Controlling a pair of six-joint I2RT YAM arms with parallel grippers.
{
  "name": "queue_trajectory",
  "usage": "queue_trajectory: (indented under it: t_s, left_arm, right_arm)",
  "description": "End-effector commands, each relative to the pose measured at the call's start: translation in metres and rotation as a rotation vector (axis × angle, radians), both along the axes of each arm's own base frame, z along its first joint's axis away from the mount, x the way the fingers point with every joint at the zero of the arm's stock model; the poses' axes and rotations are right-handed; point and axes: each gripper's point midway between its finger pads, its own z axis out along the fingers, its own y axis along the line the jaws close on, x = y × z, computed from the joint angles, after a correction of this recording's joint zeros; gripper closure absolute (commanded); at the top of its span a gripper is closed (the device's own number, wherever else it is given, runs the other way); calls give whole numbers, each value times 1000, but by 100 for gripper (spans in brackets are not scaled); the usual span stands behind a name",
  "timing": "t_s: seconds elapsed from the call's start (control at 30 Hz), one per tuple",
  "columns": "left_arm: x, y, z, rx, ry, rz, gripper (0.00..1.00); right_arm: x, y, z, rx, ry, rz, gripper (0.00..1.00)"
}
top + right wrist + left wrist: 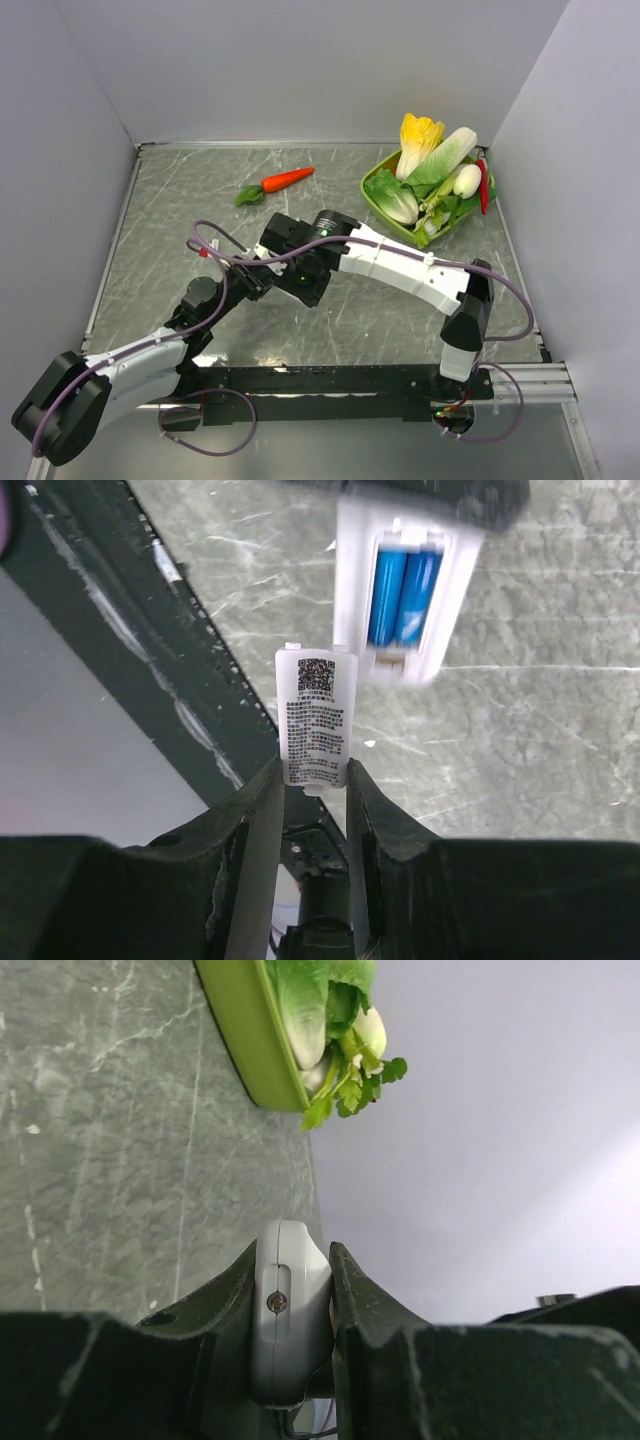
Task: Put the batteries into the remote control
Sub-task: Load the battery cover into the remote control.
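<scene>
My left gripper (292, 1252) is shut on the white remote control (290, 1305), gripping it edge-on across its two flat faces. In the right wrist view the remote (440, 650) hangs tilted above the table with its back compartment open, and two blue batteries (404, 595) lie side by side inside it. My right gripper (315, 767) is shut on the white battery cover (317, 718), label side showing, just below and left of the open compartment and apart from it. In the top view both grippers meet mid-table, the left one (250, 276) and the right one (278, 246).
An orange carrot (287, 179) lies at the back centre. A green tray (368, 190) of leafy vegetables stands at the back right and also shows in the left wrist view (240, 1030). A black rail (330, 378) runs along the near edge, and grey walls enclose the table.
</scene>
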Motion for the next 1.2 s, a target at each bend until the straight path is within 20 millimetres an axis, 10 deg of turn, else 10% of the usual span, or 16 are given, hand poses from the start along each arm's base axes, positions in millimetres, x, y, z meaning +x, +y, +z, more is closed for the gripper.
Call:
queue_trajectory:
  t_s: [0.0,1.17]
  left_arm:
    - [2,-9,47,-77,-112,-23,99]
    - [4,-14,41,-1,-94,-11,99]
  right_arm:
    - [4,-16,-1,-98,8,22,92]
    - [21,-30,-16,-203,-4,-30,94]
